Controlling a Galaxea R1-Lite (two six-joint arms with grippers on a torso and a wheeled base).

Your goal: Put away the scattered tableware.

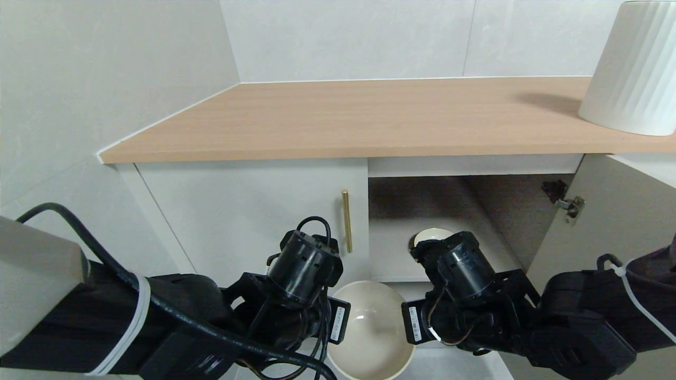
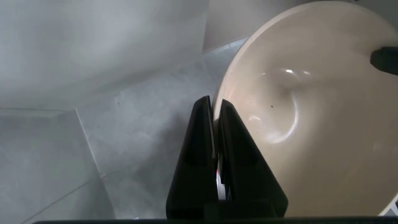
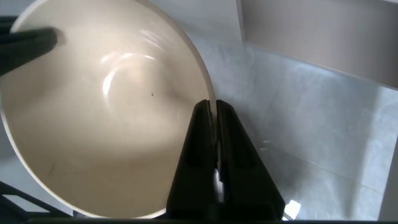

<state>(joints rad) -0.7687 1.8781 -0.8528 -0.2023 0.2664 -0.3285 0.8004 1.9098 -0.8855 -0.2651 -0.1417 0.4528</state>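
Bowl (image 1: 369,330), cream in colour and with its opening facing up, is the nearest thing; it hangs above the grey tiled floor (image 2: 124,137), low in front of the cabinet. The left gripper (image 1: 331,323) takes it on the left side of the rim. In the left wrist view this gripper (image 2: 214,115) has its two black fingers almost together, with only the thin wall of the bowl (image 2: 311,93) between them. The right gripper (image 1: 409,322) takes the opposite side in the same manner: in the right wrist view the right gripper (image 3: 214,118) is pinched narrow on the rim of the bowl (image 3: 106,106) (one finger inside, one outside).

Behind the bowl stands the cabinet. Its left part is covered by a closed door (image 1: 248,211) with a slim brass handle (image 1: 346,220) standing upright near the door's edge. Just beside it is the open compartment (image 1: 449,206). On its shelf lies a small pale dish (image 1: 432,235), partly hidden behind the right wrist. The open door (image 1: 618,227) is swung out at the right, and its hinge (image 1: 567,201) is visible.

Above is the wooden countertop (image 1: 369,116). On its far right stands a ribbed white object (image 1: 634,68), and behind it is the light tiled wall (image 1: 343,37).
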